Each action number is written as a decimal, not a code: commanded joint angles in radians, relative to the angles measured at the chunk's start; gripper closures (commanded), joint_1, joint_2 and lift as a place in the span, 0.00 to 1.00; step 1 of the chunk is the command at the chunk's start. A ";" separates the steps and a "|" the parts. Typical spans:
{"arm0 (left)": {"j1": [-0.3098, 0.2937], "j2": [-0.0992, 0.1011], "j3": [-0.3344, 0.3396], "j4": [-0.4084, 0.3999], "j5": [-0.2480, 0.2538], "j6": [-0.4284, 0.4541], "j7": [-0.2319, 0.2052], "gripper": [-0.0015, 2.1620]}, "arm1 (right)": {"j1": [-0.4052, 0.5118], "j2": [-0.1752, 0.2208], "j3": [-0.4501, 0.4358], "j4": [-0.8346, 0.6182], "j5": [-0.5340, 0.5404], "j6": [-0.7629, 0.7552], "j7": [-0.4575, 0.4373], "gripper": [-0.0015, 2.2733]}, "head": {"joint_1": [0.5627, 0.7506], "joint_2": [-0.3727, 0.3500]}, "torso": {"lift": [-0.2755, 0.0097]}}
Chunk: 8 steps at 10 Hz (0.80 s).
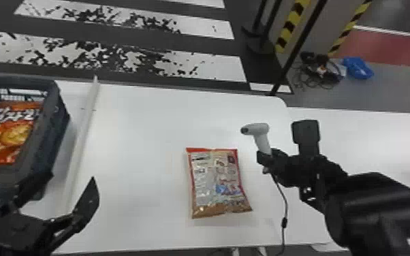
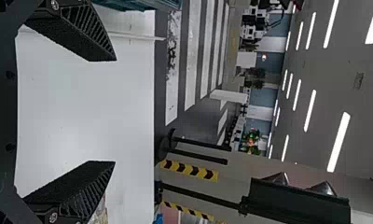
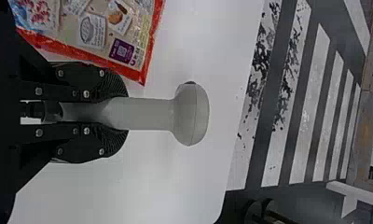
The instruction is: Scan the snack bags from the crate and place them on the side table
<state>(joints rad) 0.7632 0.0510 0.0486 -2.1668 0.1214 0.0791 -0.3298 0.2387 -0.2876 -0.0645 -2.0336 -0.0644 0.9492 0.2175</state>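
Left fingers (image 2: 82, 39) apart | right fingers (image 3: 92, 83) clamped on scanner (image 3: 147, 113) | risk: scanner swing could drag cord (image 1: 286, 204) over bag (image 1: 218, 184)

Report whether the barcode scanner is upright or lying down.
Upright: the right pincer grips the barcode scanner by its handle, with its head on top.

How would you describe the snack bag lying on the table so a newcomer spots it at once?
Find the white table, right of the dark crate. On it, left of the white scanner in the right gripper, one bag lies flat. Its pale, label-covered back faces up with a red far edge, while the crate's bag shows an orange front.
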 commanded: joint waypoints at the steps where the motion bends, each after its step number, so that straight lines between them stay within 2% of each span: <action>1: -0.005 0.001 0.000 0.004 0.009 0.000 0.000 0.04 | 0.087 0.004 0.002 -0.117 -0.028 0.047 0.000 0.99 | 0.70 0.27 | 0.79; 4: -0.010 0.004 0.002 0.004 0.017 0.000 0.000 0.04 | 0.199 0.039 0.071 -0.241 -0.028 0.087 0.000 0.99 | 0.70 0.35 | 0.79; 8: -0.022 0.006 0.004 0.018 0.024 0.003 0.000 0.04 | 0.217 0.076 0.193 -0.281 0.020 0.155 -0.041 0.99 | 0.70 0.51 | 0.79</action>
<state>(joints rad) 0.7412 0.0570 0.0523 -2.1500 0.1454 0.0821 -0.3298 0.4563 -0.2148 0.1139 -2.3164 -0.0555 1.0941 0.1762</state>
